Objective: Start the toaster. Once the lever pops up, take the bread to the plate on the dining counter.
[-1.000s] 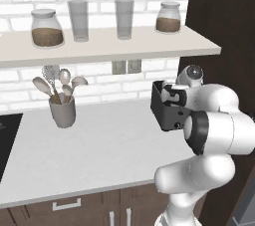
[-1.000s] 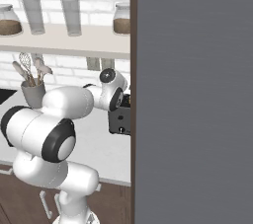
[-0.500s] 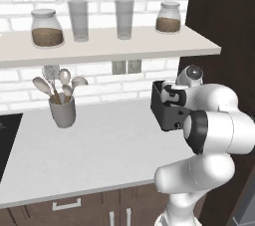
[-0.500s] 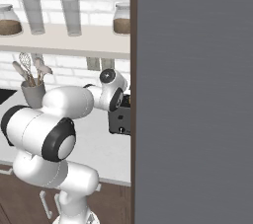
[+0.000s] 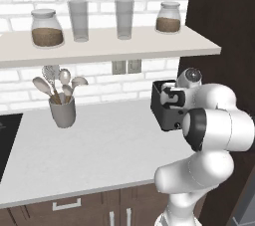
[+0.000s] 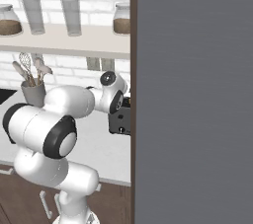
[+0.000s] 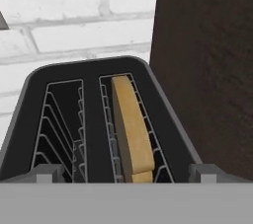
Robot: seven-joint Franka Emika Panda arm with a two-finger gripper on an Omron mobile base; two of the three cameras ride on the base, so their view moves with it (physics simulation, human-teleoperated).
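The black toaster (image 5: 164, 111) stands at the right end of the kitchen worktop, against a dark tall cabinet; its front also shows in the right base view (image 6: 120, 121). From the hand view I look down on the toaster's top (image 7: 94, 72) with its two wire-lined slots. The tan bread (image 7: 131, 129) stands on edge in the right slot; the left slot is empty. My gripper (image 7: 126, 172) hovers just above the toaster, open, a fingertip (image 7: 48, 171) on each side of the slots, nothing held. The plate and the dining counter are out of view.
A dark cabinet side (image 5: 224, 31) rises right beside the toaster. A grey utensil holder (image 5: 62, 111) stands on the worktop (image 5: 99, 145) to the left. Above, a shelf (image 5: 99, 46) carries jars and glasses. A grey panel (image 6: 197, 94) blocks the right half of the right base view.
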